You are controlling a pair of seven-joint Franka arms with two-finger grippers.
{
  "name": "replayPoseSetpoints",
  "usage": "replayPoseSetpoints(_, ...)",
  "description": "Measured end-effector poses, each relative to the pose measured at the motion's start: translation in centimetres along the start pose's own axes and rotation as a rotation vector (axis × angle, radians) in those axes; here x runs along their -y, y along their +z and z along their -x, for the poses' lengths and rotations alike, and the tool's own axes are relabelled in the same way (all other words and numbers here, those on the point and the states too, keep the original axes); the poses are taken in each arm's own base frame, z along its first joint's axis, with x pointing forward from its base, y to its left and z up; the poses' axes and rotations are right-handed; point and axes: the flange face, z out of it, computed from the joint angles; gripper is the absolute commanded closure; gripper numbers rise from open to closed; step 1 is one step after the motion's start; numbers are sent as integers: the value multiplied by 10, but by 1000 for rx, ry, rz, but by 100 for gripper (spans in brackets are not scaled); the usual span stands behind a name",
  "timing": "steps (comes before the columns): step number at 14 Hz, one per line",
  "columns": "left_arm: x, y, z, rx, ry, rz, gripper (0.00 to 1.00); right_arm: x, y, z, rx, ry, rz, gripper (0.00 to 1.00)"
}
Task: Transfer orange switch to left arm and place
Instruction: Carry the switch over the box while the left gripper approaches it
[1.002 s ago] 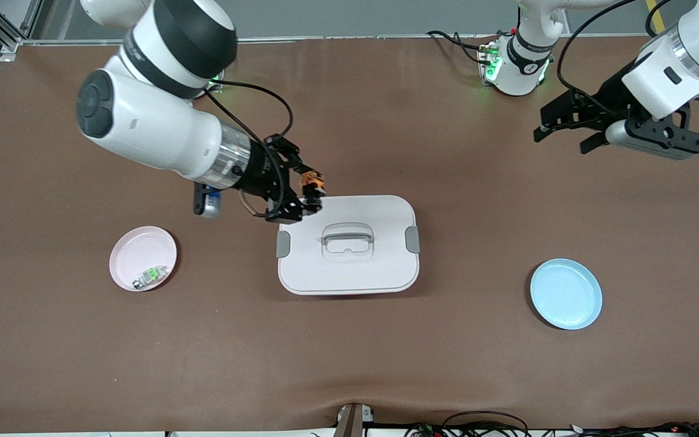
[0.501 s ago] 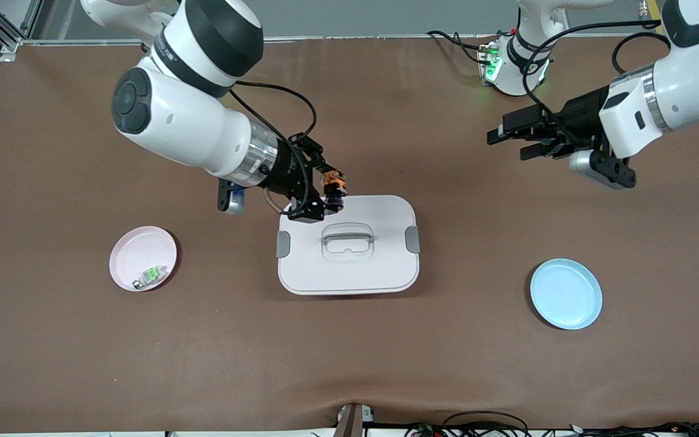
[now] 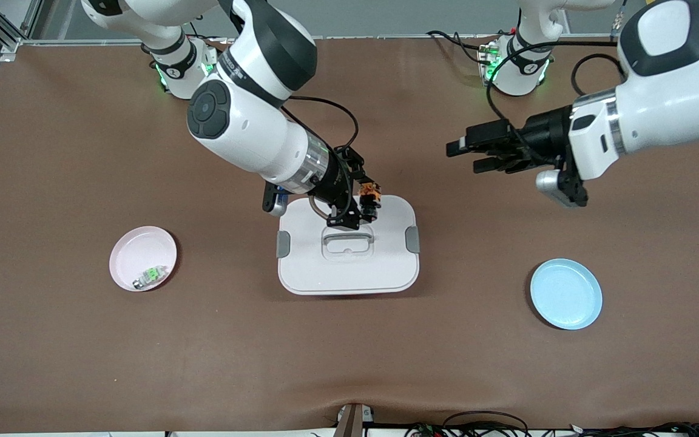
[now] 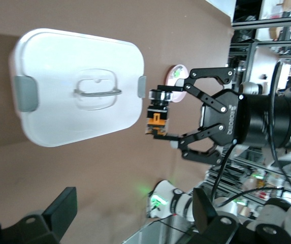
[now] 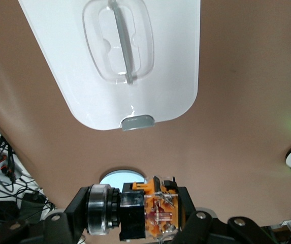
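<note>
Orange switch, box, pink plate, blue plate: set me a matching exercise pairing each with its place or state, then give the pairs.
Things:
1. orange switch
2. box
3. pink plate
4. blue plate

Places or states:
A. holds a small green-and-silver part
B. gripped in the right hand, above the box
C. lid on, mid-table between the two plates
D. bare, toward the left arm's end, where the left hand is open

Pairs: 1-B, 2-C, 3-A, 4-D

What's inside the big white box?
Nobody can see inside: the box has its lid on, clasps at both ends. Above it, the right claw holds the orange switch.
</note>
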Motion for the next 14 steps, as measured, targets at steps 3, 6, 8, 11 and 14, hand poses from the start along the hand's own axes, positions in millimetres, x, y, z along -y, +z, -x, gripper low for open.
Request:
replayPoseSetpoints(3,7,25,-12,10,-29,33,0,-6,-7,13,27,26,-23,100)
replayPoseSetpoints(6,1,51,-16,6,-36,59,0,-10,-13,23,51,47,-41,100)
replayPoseSetpoints(8,-5,62,-15,0,-28,58,0,-18,-6,31,59,58,-41,100)
replayPoseSetpoints(11,-10,70,-14,-12,-20,58,0,-34,16,42,55,57,-26,100)
replayPoseSetpoints(14,-5,75,-19,-15,-30,56,0,-39,17,49,65,66,-28,100)
